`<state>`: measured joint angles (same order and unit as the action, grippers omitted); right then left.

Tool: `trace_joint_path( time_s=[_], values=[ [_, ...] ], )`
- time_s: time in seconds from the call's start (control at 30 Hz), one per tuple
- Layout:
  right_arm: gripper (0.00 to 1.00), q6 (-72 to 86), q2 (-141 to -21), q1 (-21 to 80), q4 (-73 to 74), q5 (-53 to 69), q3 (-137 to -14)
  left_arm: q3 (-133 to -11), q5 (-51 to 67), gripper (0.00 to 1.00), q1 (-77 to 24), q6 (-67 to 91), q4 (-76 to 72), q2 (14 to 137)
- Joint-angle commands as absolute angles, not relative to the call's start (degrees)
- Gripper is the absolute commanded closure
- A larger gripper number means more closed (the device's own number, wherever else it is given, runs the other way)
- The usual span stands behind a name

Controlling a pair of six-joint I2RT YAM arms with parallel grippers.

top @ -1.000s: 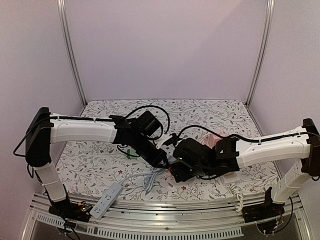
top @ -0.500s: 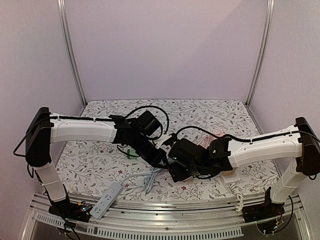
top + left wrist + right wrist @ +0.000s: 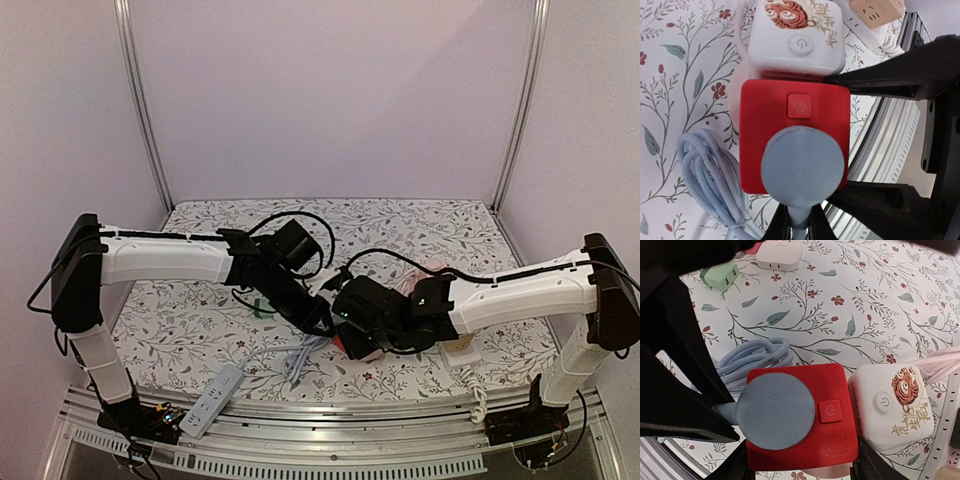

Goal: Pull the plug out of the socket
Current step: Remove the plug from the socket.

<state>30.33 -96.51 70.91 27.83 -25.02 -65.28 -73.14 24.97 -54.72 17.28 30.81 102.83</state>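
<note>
The plug [image 3: 802, 165] is a round grey-blue disc seated in the top of the socket [image 3: 755, 110], a red cube with a power button. My left gripper [image 3: 799, 230] is shut on the plug's short stem where the cable leaves it. In the right wrist view the plug [image 3: 775, 410] covers the left half of the socket [image 3: 837, 445]. My right gripper [image 3: 805, 470] straddles the cube from above, one finger against each of two opposite sides. From the top view both grippers meet over the socket [image 3: 345, 347] at the table's front centre.
A white cube socket with a tiger picture [image 3: 890, 405] touches the red one. A coiled blue cable [image 3: 757, 357] lies beside it. A green adapter [image 3: 720, 276] and a white adapter [image 3: 779, 254] sit farther off. A white power strip [image 3: 212, 400] lies on the front rail.
My right arm has moved only a little over the red socket and its jaws have narrowed onto the cube's sides. The left gripper has kept its hold on the plug's stem.
</note>
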Motion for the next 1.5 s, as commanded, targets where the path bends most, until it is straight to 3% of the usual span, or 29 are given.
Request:
trace_joint_path(
  time_s=[0.0,0.13,0.3,0.67,1.1,1.47],
  values=[
    [0.42,28.8,-98.3,70.5,24.7,-26.9,-64.5,-74.8,29.8,1.0,-54.8,17.8,29.2,101.1],
    [0.5,28.0,-97.8,70.5,22.2,-26.4,-62.5,-75.3,30.5,1.0,-54.8,18.1,29.7,101.5],
    [0.7,25.3,-97.0,70.6,19.0,-24.7,-60.0,-76.8,30.3,1.0,-54.8,19.2,30.5,102.1],
    [0.87,16.4,-96.5,70.7,13.6,-23.3,-54.7,-81.3,35.5,1.0,-52.5,23.2,31.7,103.7],
    [0.86,17.0,-97.5,71.2,14.4,-27.0,-55.0,-81.4,35.4,1.0,-51.4,23.5,31.0,103.1],
    [0.85,30.5,-95.3,67.8,19.1,-24.2,-57.3,-74.6,29.4,1.0,-55.5,19.6,28.2,99.9]
  ],
)
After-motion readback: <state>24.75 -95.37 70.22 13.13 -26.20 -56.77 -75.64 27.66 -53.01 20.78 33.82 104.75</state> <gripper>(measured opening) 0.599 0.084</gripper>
